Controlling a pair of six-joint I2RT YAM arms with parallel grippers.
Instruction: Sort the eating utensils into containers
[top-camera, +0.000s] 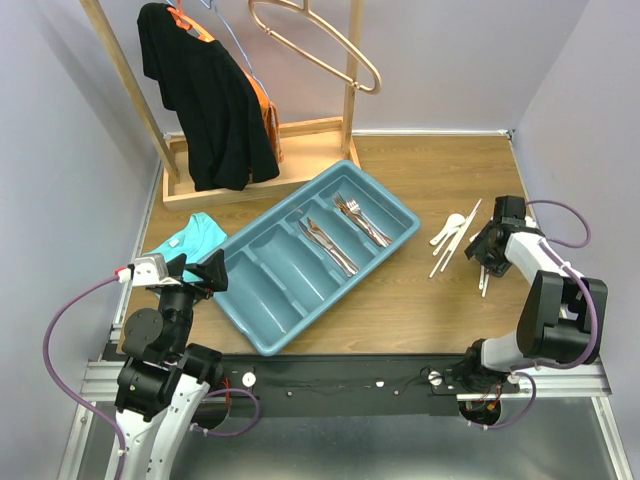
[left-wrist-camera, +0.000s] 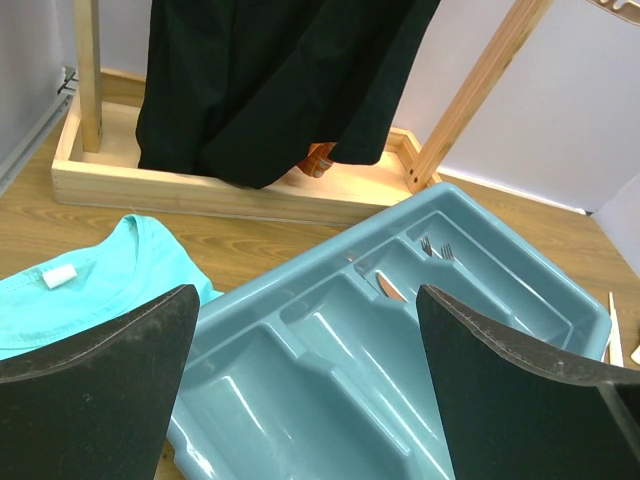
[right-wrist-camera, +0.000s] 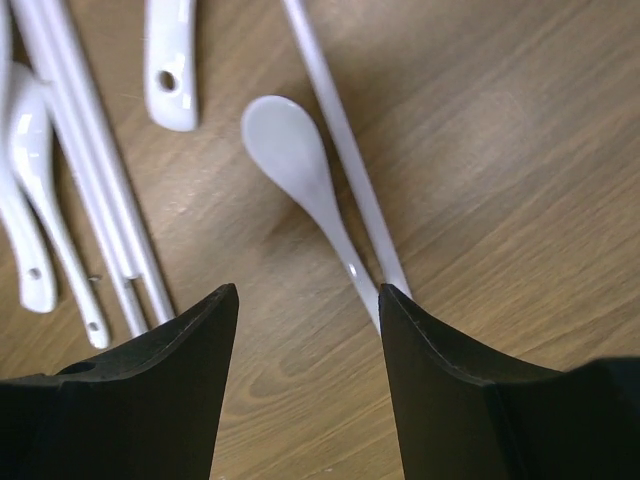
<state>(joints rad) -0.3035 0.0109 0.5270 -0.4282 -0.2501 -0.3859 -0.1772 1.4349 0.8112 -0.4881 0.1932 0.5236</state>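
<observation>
The only label in sight is a small white tag (left-wrist-camera: 60, 276) at the collar of the folded teal cloth (left-wrist-camera: 110, 270); any print on it is too small to read.

The big rectangular teal-blue plastic cutlery tray (top-camera: 262, 290) lies at a slant across the brown wooden surface (top-camera: 420, 310), with four long parallel compartments. The one at its far right end holds coppery metal forks (top-camera: 362, 220), and the next holds silver knives (top-camera: 328, 245).

Right of the tray, loose on the surface, lie white plastic spoons (top-camera: 450, 228) and pale thin chopsticks (top-camera: 452, 245). They are slim and glossy, some touching.

The right end effector (right-wrist-camera: 305, 300) hangs low over them, jaws apart and gripping nothing. One white spoon (right-wrist-camera: 290, 150) points its handle toward the right-hand finger, with a single chopstick (right-wrist-camera: 340, 140) just beside it.

The left end effector (left-wrist-camera: 307, 290) hovers by the tray's near left end, wide open and holding nothing.
</observation>
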